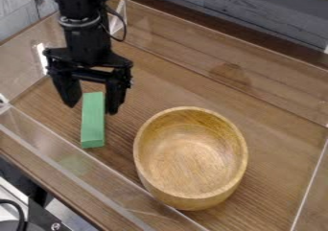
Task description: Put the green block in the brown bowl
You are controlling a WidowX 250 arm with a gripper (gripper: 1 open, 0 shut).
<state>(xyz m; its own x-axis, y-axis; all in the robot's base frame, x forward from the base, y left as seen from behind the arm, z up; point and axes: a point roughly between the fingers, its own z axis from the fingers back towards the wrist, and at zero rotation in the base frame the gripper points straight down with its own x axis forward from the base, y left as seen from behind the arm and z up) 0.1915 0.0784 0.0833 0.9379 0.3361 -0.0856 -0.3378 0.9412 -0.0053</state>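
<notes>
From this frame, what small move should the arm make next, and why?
Probably lower straight down a little further. The pincer is open and points down over the far end of the green block, which lies flat on the table beside the brown bowl. The fingers look not yet low enough to close on it.

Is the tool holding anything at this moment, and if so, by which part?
Nothing is held. The tool is open above the far end of the green block, which lies on the table.

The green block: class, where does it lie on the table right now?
The green block lies flat on the wooden table, left of the brown bowl and apart from it, its far end between the fingers of the open gripper.
</notes>
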